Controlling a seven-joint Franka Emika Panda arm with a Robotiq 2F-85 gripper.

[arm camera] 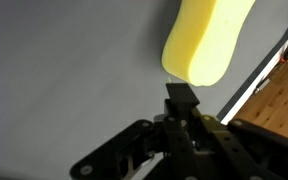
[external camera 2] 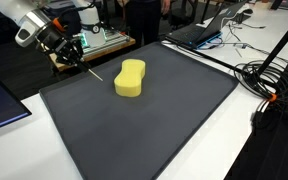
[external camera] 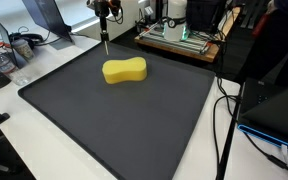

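A cluttered lab bench fills the background: a wooden board point(external camera: 179, 44) of electronics at the far edge, a laptop point(external camera 2: 199, 32) and a tangle of cables point(external camera 2: 274, 85) off to one side. Most print on that gear is too small to read. On the white table point(external camera: 9, 145) lies a broad dark mat point(external camera: 114, 120).

Most of the arm point(external camera 2: 29, 25) is cut off by the frame in both exterior views, so only its white base and last links show. It reaches in over the far edge of the mat with the wrist angled down. The gripper point(external camera 2: 80, 60) is clenched on a thin rod point(external camera 2: 94, 72) that slants down toward the mat. The rod's tip is above the surface, not touching it. In the wrist view a dark stub of the rod point(arm camera: 181, 97) shows between the closed fingers, with the thin pale tip just past it.

The yellow sponge point(external camera: 124, 71), waisted like a peanut, lies flat on the far half of the mat. It is near the rod's tip but apart from it. In the wrist view one end of the sponge point(arm camera: 209, 40) runs off the top of the frame.
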